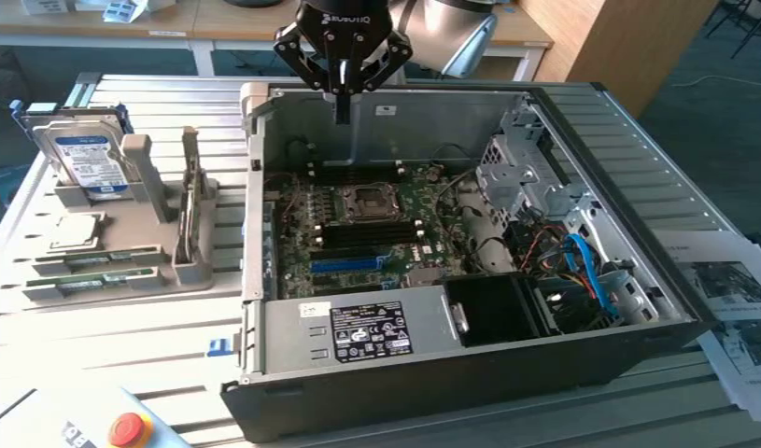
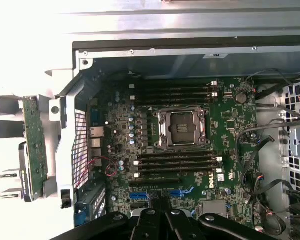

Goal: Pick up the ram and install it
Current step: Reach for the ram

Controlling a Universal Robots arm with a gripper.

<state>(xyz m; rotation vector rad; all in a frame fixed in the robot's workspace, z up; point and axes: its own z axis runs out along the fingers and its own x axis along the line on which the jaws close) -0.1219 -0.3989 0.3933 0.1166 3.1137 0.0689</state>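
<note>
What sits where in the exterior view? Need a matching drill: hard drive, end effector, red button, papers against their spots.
1 hard drive
2 end effector
3 red button
4 papers

A shut, above the case's far wall
B near corner, the exterior view's left
C upright in the gray holder
D flat on the table, the exterior view's right of the case

Pairs: 1-C; 2-A; 3-B; 4-D

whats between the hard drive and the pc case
An expansion card, standing on edge in the grey holder, beside the case; the exterior view shows it.
</note>
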